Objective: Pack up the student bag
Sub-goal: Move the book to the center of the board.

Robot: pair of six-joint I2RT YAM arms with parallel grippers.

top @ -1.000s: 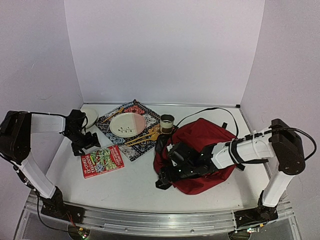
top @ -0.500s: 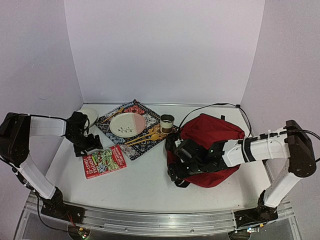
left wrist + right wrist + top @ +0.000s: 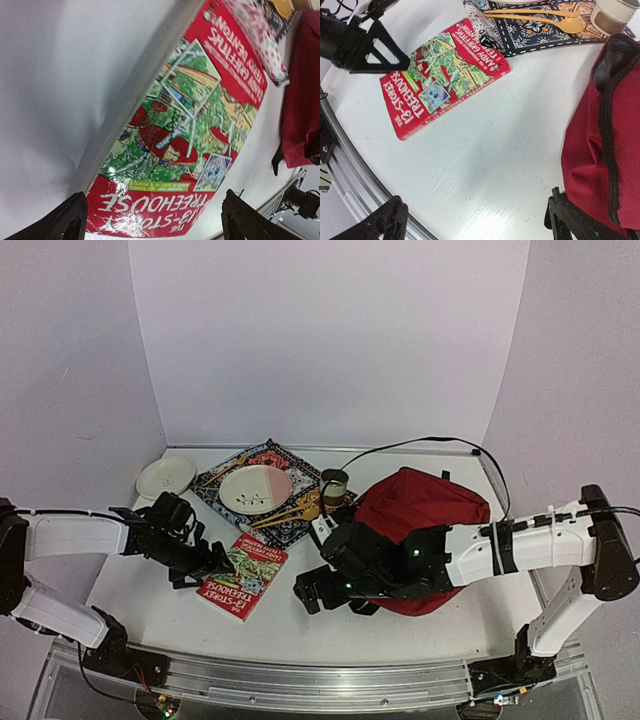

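Observation:
The student bag, dark red with black zip and trim, sits at the right of the table; its side fills the right edge of the right wrist view. A red "13-Story Treehouse" book lies flat left of centre. My left gripper is open at the book's left corner, and in the left wrist view the book spreads out ahead of the left gripper. My right gripper hovers open over bare table just left of the bag, holding nothing.
A patterned placemat at the back carries a pink-and-white plate and wooden cutlery. A cup stands beside the bag. A white plate sits at the back left. A black cable arcs behind the bag.
My left arm swung forward and right, and the book slid and turned toward the table's middle. My right gripper came off the bag and moved left; the bag shifted right and back.

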